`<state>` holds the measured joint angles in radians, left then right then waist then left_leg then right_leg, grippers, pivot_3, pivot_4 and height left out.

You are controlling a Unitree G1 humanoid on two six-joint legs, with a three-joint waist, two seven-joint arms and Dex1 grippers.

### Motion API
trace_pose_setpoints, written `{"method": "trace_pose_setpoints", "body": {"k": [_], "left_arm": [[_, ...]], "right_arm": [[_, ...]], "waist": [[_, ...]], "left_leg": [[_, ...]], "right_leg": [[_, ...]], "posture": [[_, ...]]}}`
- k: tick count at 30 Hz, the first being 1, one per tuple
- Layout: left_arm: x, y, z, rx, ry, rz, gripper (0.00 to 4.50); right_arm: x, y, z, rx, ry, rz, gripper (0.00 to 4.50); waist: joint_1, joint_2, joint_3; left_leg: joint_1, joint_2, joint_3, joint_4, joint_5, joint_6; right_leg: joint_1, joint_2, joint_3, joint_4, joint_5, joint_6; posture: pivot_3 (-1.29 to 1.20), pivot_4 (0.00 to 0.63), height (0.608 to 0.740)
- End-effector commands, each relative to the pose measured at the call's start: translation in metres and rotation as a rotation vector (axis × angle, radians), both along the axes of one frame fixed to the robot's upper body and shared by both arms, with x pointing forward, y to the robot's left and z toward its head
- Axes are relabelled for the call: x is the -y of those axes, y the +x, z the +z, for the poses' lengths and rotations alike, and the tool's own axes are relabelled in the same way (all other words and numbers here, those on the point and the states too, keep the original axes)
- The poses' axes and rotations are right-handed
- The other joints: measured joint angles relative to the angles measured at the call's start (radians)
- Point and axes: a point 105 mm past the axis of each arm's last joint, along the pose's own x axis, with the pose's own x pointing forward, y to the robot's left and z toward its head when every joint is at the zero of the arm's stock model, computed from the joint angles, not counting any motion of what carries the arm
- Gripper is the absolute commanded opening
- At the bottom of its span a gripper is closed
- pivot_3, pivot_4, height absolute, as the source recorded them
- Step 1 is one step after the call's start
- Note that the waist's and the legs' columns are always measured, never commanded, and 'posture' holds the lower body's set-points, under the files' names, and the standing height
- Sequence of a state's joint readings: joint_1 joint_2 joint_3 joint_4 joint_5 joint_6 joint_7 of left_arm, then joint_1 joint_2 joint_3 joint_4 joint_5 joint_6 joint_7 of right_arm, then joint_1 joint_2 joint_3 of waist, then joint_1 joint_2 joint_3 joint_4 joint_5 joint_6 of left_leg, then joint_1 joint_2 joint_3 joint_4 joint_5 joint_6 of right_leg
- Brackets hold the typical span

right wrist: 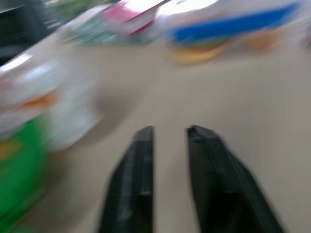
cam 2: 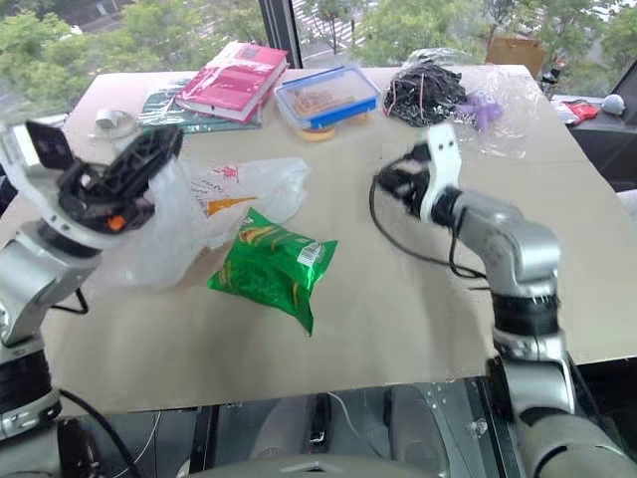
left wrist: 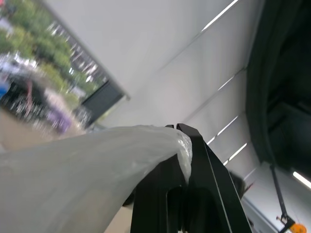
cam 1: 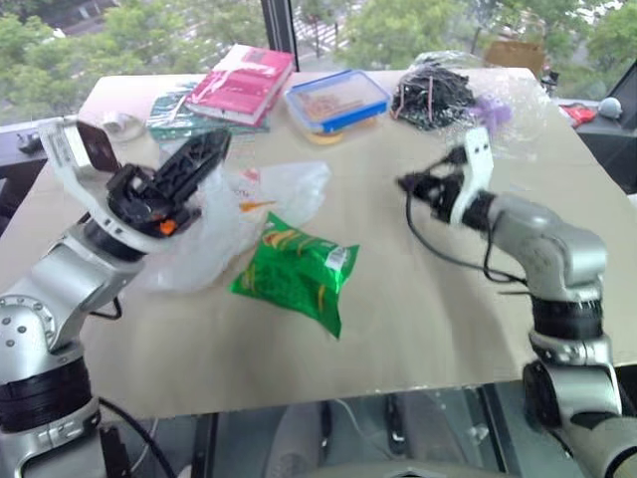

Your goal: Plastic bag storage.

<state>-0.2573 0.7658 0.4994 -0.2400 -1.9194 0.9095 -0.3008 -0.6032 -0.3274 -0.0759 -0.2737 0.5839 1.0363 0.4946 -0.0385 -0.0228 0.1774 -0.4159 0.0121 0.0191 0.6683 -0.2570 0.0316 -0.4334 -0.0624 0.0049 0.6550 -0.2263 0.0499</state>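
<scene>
Nearest the front edge of the table, a shiny green snack packet lies flat, left of the middle. Just beyond it and to the left, the plastic bag is a crumpled translucent-white heap with red and orange print; its far part rests on the table, touching the packet's far edge, while its near-left part is drawn up off the surface. The left gripper is raised above the left side of the table with its fingers pressed together on a bunched fold of that bag; in the left wrist view the white film drapes over and between the black fingertips. On the right half of the table, well apart from the bag, the right gripper hangs above bare table and points toward the left; in the right wrist view its two fingers stand apart with a clear gap and nothing between them. Along the far edge, from left to right, lie a pink book on a green booklet, a clear food box with a blue rim, and a clear bag of black cables by the far right corner.
</scene>
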Motion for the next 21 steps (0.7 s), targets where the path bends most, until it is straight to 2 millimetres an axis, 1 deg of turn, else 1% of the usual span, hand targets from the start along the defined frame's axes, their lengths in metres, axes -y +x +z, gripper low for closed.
{"method": "trace_pose_setpoints", "body": {"k": [1,2,4,5,7,11,13,15,16,19,21], "left_arm": [[0.009,-0.023,-0.008,0.055,0.178,-0.081,0.0],[0.008,-0.023,-0.013,0.051,0.218,-0.066,0.0],[0.001,-0.026,-0.02,0.034,0.269,-0.041,0.0],[-0.002,-0.029,-0.024,0.033,0.295,-0.025,0.53],[-0.01,-0.036,-0.031,0.028,0.349,0.005,1.27],[-0.023,-0.052,-0.037,-0.004,0.358,-0.025,1.27],[-0.028,-0.06,-0.041,-0.021,0.383,-0.05,1.27],[-0.032,-0.063,-0.042,-0.022,0.398,-0.05,1.27],[-0.033,-0.064,-0.042,-0.02,0.404,-0.054,1.27],[-0.032,-0.067,-0.048,-0.016,0.436,-0.076,1.27],[-0.024,-0.065,-0.055,0.005,0.465,-0.087,1.27]], "right_arm": [[-0.008,-0.044,0.007,-0.005,0.051,0.109,2.7],[-0.006,-0.05,0.006,-0.013,0.054,0.111,3.15],[-0.004,-0.064,0.005,-0.021,0.064,0.12,3.15],[-0.003,-0.069,0.005,-0.031,0.079,0.117,3.2],[-0.005,-0.079,0.006,-0.053,0.13,0.128,3.2],[-0.017,-0.088,-0.001,-0.145,0.219,0.155,3.2],[-0.025,-0.083,-0.009,-0.21,0.24,0.134,3.2],[-0.028,-0.073,-0.019,-0.28,0.253,0.086,3.2],[-0.028,-0.071,-0.022,-0.3,0.246,0.069,3.2],[-0.029,-0.072,-0.032,-0.337,0.209,0.057,3.2],[-0.034,-0.076,-0.041,-0.374,0.195,0.066,3.2]], "waist": [[0.0,0.0,0.0],[0.001,0.0,0.0],[0.004,0.0,0.0],[0.004,0.0,0.0],[0.003,0.0,0.0],[0.001,0.001,0.0],[0.001,0.0,0.0],[-0.001,0.0,0.0],[0.001,0.0,0.0],[0.005,0.001,0.0],[0.004,0.0,0.0]], "left_leg": [[0.0,0.0,0.0,0.0,0.0,0.001],[0.001,0.0,0.001,0.0,-0.001,0.001],[0.002,-0.001,0.001,0.0,-0.001,0.002],[0.002,-0.001,0.001,0.001,-0.001,0.002],[0.003,0.0,0.001,0.001,-0.001,0.002],[0.003,0.002,0.001,0.001,-0.001,0.001],[0.003,0.001,0.001,0.001,-0.001,0.002],[0.003,0.001,0.002,0.001,-0.001,0.002],[0.003,0.001,0.002,0.001,-0.001,0.002],[0.003,0.0,0.002,0.001,-0.001,0.002],[0.003,0.0,0.002,0.001,-0.001,0.002]], "right_leg": [[0.0,0.0,0.0,0.0,0.0,0.0],[0.0,0.0,0.0,0.001,0.0,0.0],[0.001,0.0,0.001,0.002,0.0,0.0],[0.001,0.0,0.001,0.002,0.0,0.0],[0.002,0.0,0.001,0.002,0.0,0.0],[0.001,0.001,0.002,0.003,0.0,0.0],[0.001,0.0,0.002,0.002,-0.001,-0.001],[0.001,0.0,0.002,0.002,-0.002,-0.003],[0.001,0.0,0.002,0.002,-0.002,-0.003],[0.001,0.0,0.002,0.002,-0.002,-0.003],[0.001,0.0,0.002,0.001,-0.002,-0.003]], "posture": [[0.0,0.15,0.74],[0.0,0.15,0.74],[0.0,0.15,0.74],[0.0,0.15,0.74],[0.0,0.15,0.74],[0.0,0.15,0.74],[0.0,0.15,0.74],[0.0,0.15,0.74],[0.0,0.15,0.74],[0.0,0.15,0.74],[0.0,0.15,0.74]]}}
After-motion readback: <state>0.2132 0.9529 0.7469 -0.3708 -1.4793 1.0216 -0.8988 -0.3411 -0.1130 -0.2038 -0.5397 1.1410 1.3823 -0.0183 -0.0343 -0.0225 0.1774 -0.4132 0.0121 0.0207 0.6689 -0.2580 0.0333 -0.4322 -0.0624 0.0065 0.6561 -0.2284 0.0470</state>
